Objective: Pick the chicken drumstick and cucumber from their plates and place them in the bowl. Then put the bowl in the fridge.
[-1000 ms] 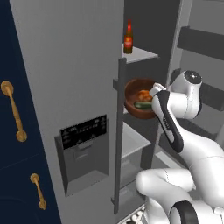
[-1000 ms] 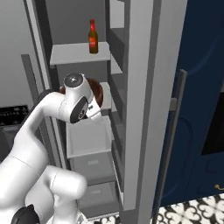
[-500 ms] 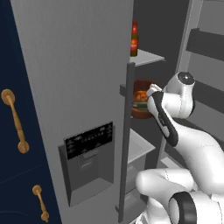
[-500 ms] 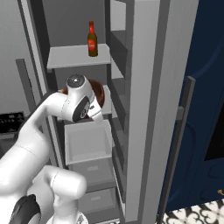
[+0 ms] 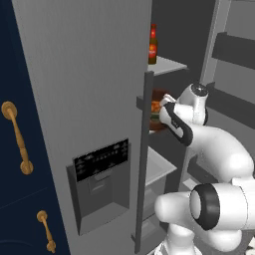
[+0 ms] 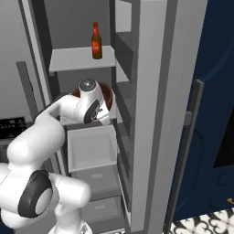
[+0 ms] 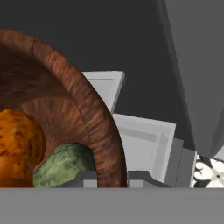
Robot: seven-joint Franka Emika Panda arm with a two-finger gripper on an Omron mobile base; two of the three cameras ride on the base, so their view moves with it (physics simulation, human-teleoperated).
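Note:
The glossy reddish-brown bowl (image 7: 89, 109) hangs inside the open fridge (image 5: 89, 99), below its top shelf (image 6: 77, 59). My gripper (image 7: 111, 177) is shut on the bowl's rim, one fingertip inside and one outside. In the bowl lie the golden-orange chicken drumstick (image 7: 17, 148) and the green cucumber (image 7: 65, 164). From the left base view, the bowl (image 5: 159, 123) peeks out past the door edge, with my hand (image 5: 167, 107) at its rim. In the right base view the bowl (image 6: 108, 93) shows behind my wrist. The plates are out of view.
A red-brown bottle (image 6: 96, 41) stands on the top shelf. Pale drawers (image 6: 91, 148) sit below the bowl. The dispenser door (image 5: 102, 169) stands close on the left and the other open door (image 6: 155, 91) on the right. Navy cabinets (image 5: 15, 149) flank the fridge.
Both base views have shifted and come closer to the fridge, so the base has moved. The bowl stays in my grip at the middle level inside the fridge.

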